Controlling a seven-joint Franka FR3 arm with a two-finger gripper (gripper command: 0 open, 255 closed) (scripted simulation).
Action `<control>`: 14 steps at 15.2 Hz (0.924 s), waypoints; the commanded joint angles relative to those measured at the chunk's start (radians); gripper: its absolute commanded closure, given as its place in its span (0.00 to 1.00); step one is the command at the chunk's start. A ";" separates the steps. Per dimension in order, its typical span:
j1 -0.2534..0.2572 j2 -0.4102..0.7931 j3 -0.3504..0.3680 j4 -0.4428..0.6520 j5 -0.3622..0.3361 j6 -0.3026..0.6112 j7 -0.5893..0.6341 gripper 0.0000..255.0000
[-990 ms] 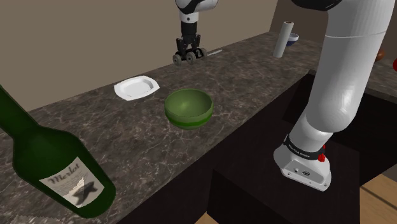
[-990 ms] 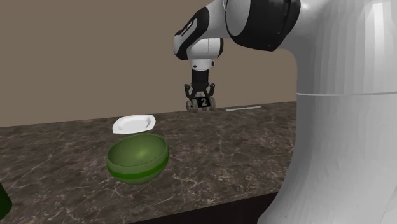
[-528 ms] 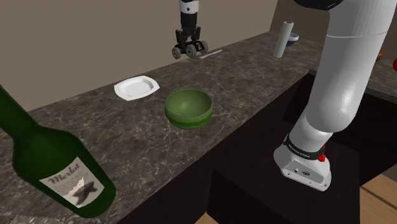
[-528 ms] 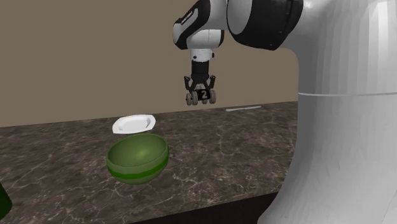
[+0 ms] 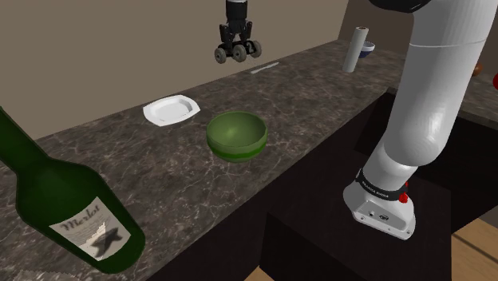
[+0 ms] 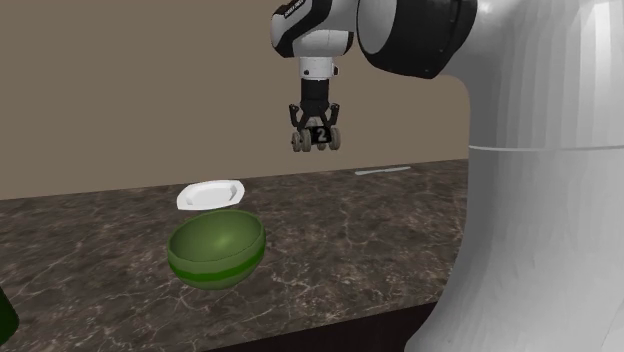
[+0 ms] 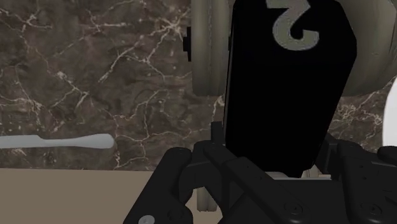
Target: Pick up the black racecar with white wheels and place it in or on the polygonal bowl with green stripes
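Dark marbled counter (image 5: 319, 88) (image 6: 350, 240) (image 7: 95, 76) is running across the scene w/ a plain tan wall behind it. White arm (image 5: 431, 96) (image 6: 540, 200) is rising from its stand at the shoulder view's lower right and reaching over to the counter's far edge. Green bottle (image 5: 64, 199) w/ a paper label is leaning big in the shoulder view's lower left corner. Green bowl (image 5: 236, 136) (image 6: 216, 248) w/ a lighter green stripe is sitting upright mid-counter. White plate (image 5: 169, 110) (image 6: 210, 194) is lying just beyond it, apart from it. Pale cylinder (image 5: 353, 49) is standing upright toward the shoulder view's upper right.

Gripper (image 5: 236, 41) (image 6: 318, 125) (image 7: 273, 165) is pointing down, fingers clamping the black racecar (image 5: 236, 51) (image 6: 320, 136) (image 7: 286, 83) btwn them. Car is hanging in the air, clear of the counter, above its far edge and well apart from the bowl. It's showing a grey "2" on the body and pale greyish-tan wheels.

Thin pale utensil (image 5: 264, 68) (image 6: 383, 170) (image 7: 54, 141) is lying flat on the counter near the wall, off to one side below the car.
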 commanded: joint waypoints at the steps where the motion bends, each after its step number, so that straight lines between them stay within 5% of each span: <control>1: 0.001 0.003 0.000 0.033 0.000 -0.029 0.002 1.00; 6: 0.000 0.013 0.000 0.111 0.000 -0.097 0.003 1.00; 14: 0.079 -0.244 0.054 -0.229 -0.017 -0.013 0.135 1.00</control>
